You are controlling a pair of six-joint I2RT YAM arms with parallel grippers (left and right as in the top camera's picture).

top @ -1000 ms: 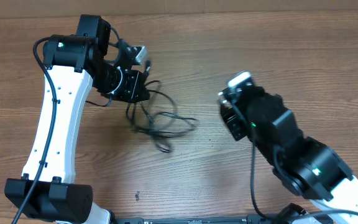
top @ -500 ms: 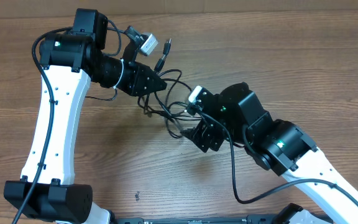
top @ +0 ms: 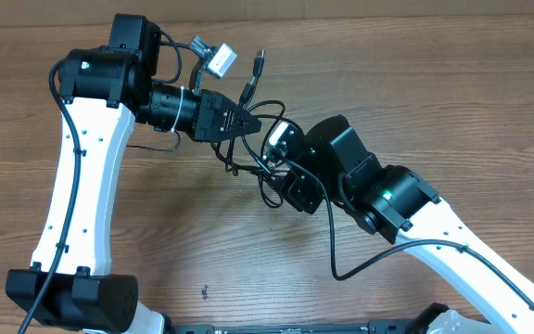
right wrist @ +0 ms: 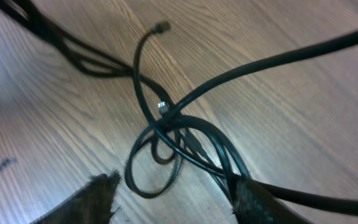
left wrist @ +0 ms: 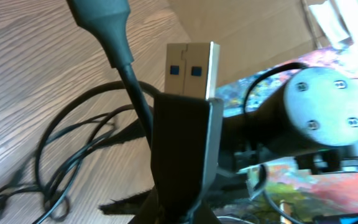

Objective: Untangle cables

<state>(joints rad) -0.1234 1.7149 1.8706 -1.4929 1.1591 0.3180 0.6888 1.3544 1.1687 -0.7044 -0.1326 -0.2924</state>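
The cables (top: 260, 160) are thin black cords tangled between my two arms above the wooden table. My left gripper (top: 247, 123) is shut on the black body (left wrist: 182, 143) of a cord whose silvery USB plug (left wrist: 193, 70) sticks out beyond the jaws. A jack plug (top: 259, 61) dangles nearby. My right gripper (top: 274, 174) hovers over the tangle. In the right wrist view its fingers (right wrist: 95, 198) stand apart, with a loop (right wrist: 157, 171) between them and the knot (right wrist: 166, 116) just ahead. The right finger touches several strands. A small plug end (right wrist: 161, 27) lies beyond.
The right arm's grey joint (left wrist: 322, 106) fills the background of the left wrist view. The right arm's own thick wire (top: 341, 264) loops over the table (top: 157, 199). A cardboard wall (top: 387, 7) runs along the table's far edge.
The right arm swung in from the right and now sits over the tangle. The left gripper carried its cord up and to the right.
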